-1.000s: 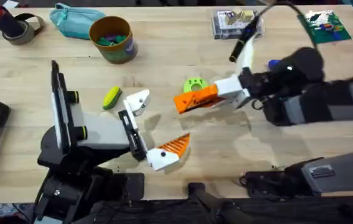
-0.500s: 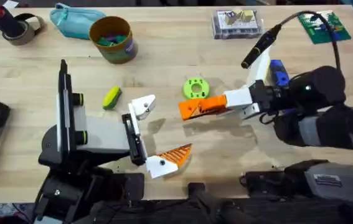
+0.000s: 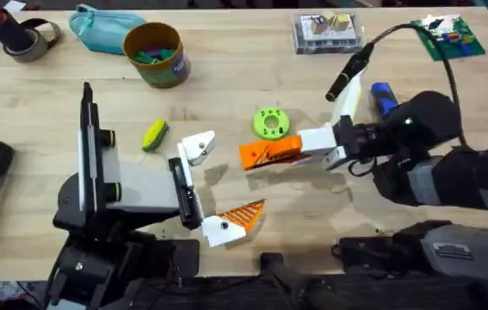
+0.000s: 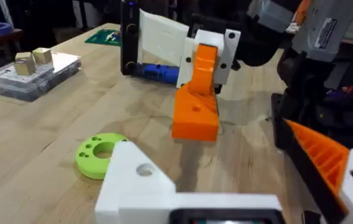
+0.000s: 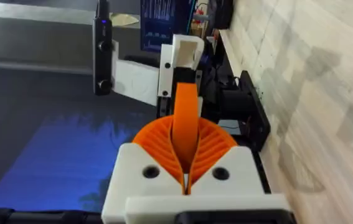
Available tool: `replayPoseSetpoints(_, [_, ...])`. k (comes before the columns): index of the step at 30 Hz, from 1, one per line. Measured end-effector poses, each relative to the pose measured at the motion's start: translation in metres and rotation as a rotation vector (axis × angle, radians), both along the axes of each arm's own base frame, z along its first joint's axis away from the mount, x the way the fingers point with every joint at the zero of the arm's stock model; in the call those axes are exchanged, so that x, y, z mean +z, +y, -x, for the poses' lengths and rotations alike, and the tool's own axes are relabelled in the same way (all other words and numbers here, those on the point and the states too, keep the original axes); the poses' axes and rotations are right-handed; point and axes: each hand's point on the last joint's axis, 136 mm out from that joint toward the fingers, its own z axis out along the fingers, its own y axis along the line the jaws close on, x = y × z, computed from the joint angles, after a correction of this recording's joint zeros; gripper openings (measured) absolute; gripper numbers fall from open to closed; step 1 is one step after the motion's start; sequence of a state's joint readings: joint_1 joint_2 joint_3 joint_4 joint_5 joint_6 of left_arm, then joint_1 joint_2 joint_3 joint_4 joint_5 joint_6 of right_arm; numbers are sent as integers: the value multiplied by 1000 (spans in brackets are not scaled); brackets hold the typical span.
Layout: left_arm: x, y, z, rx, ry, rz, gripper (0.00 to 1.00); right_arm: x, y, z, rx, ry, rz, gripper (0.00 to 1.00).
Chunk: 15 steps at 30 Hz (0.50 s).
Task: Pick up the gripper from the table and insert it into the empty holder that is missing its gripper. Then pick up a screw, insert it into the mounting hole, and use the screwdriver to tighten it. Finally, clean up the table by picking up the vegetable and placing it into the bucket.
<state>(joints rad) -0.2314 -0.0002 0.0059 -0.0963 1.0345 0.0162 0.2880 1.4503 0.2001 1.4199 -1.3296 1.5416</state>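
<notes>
Near the middle of the tabletop (image 3: 252, 77), we see the spare orange finger (image 3: 252, 156) clamped between the two orange ribbed pads of the right pincer (image 3: 280, 149). Its blunt end reaches past them toward the left arm. It is held up in the air, its underside well clear of the wood. The right wrist view shows it as a smooth orange blade squeezed between the ribbed pads.

Just beyond its tip, apart from it, stands the empty white holder (image 3: 196, 146), one side of the left pincer (image 3: 218, 181). The twin bracket carries a striped orange wedge (image 3: 245, 209). That pincer is spread wide, with bare wood between the two brackets and nothing held.

A green disc (image 3: 269, 121) lies just beside the held finger, on the far side. The yellow vegetable (image 3: 154, 135) with its green end rests near the holder. The blue-handled screwdriver (image 3: 383, 96) lies by the right arm's wrist.

Farther back we see the mustard bucket (image 3: 153, 53), upright, with small coloured things inside. A teal pouch (image 3: 101, 27) sits just beside it. A clear box (image 3: 328, 31) and a green circuit board (image 3: 448, 36) are at the far right.
</notes>
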Motion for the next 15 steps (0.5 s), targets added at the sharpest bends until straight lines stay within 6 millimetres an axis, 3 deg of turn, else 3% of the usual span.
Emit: replayPoseSetpoints(15, [0, 0, 0, -1, 1, 0, 987, 9, 29, 11, 64, -33, -18, 23])
